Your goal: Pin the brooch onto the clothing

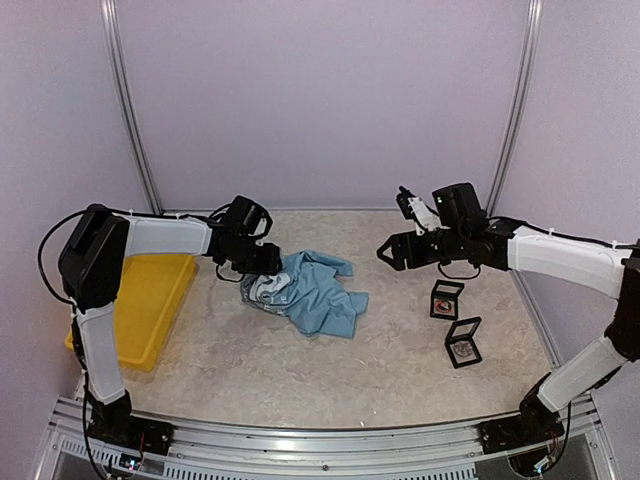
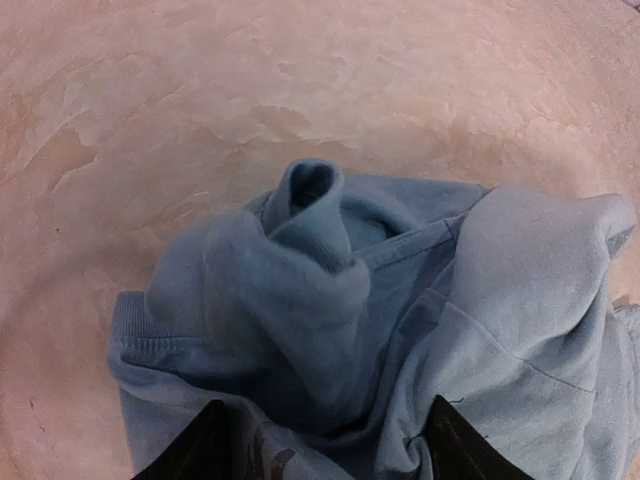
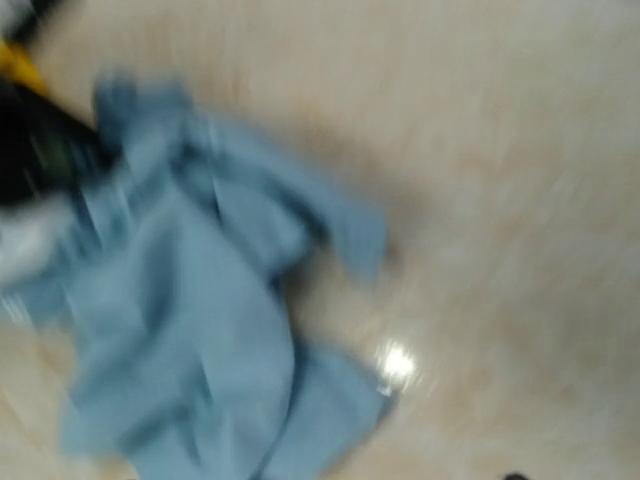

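A: Where do we see the clothing (image 1: 318,298)?

B: Crumpled in a heap near the middle of the tabletop (image 1: 300,380); a light blue bundle, with a paler patch at its left end.

A: And our left hand (image 1: 258,266)?

B: Down at that left end of the heap; from its wrist camera we see the fingertips (image 2: 195,452) standing apart with blue cloth bunched loosely between them, so we call it open.

A: The right hand (image 1: 392,252)?

B: Raised over the tabletop, to the right of the clothing and apart from it; its fingers look spread with nothing between them; its own camera gives us only blur.

A: What else do we have?

B: Two small black boxes to the right, the farther one (image 1: 447,299) just behind the nearer one (image 1: 464,342); a yellow tray (image 1: 150,300) at the left edge.
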You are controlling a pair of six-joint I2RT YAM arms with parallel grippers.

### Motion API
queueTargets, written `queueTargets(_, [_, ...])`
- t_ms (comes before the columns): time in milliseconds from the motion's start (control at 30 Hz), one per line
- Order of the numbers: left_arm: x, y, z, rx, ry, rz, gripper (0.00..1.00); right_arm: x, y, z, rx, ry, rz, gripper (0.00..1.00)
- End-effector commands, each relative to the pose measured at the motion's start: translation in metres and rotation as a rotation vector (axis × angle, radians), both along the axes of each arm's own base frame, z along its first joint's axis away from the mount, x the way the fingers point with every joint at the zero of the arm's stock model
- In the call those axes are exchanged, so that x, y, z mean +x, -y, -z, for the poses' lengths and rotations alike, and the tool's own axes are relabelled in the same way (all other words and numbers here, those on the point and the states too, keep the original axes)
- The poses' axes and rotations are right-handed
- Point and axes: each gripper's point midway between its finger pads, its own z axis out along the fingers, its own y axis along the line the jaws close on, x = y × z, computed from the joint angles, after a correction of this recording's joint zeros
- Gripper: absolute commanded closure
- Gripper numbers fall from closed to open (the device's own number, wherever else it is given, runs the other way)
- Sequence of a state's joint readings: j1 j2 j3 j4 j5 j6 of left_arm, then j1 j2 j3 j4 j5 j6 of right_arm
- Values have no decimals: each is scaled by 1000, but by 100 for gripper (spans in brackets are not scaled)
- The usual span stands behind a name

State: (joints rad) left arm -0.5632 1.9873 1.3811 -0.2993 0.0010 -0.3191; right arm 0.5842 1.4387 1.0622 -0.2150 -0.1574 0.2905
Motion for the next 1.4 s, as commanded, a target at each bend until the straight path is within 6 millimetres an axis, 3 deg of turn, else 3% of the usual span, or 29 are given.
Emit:
queueTargets(0, [4, -29, -36, -64, 108, -134, 34, -12, -27, 43, -141, -82, -53, 28])
queueTargets(100, [-7, -48, -57, -53, 175, -179, 28, -29, -54, 74, -167, -153, -117, 27])
queueTargets(233, [-31, -56, -56, -67, 156, -179, 22, -55, -87, 117, -196, -240, -199, 27])
queueTargets(433, [-51, -64, -45, -62, 119, -169, 19, -44, -114, 147, -184, -272, -209, 36])
queueTargets(567, [-58, -60, -42, -72, 91, -142, 19, -38, -121, 159, -218, -282, -227, 51])
queueTargets(667, [-64, -56, -41, -106, 71, -124, 19, -37, -124, 159, -234, -288, -243, 74])
queueTargets(733, [-65, -57, -40, -111, 64, -125, 19, -37, -126, 150, -227, -274, -261, 94])
queueTargets(767, [-64, -59, -40, -110, 64, -129, 19, -36, -128, 143, -221, -264, -271, 100])
queueTargets(833, [-60, -63, -46, -110, 78, -139, 19, -37, -134, 119, -185, -233, -308, 100])
queueTargets(900, [-55, -67, -61, -111, 110, -148, 19, -44, -147, 78, -113, -182, -399, 100])
queueTargets(967, [-48, -73, -83, -111, 160, -157, 19, -63, -164, 22, 13, -128, -549, 100])
queueTargets(1033, [-39, -82, -108, -101, 221, -180, 19, -86, -173, -50, 155, -33, -692, 100])
queueTargets(1100, [-34, -91, -133, -94, 280, -202, 19, -109, -173, -115, 278, 76, -810, 100])
queueTargets(1167, [-30, -98, -155, -95, 333, -216, 19, -121, -167, -166, 364, 190, -846, 100])
queueTargets(1267, [-26, -109, -183, -94, 397, -238, 19, -101, -157, -205, 424, 257, -742, 100])
queueTargets(1367, [-25, -118, -202, -64, 448, -257, 19, -42, -137, -203, 463, 179, -531, 100])
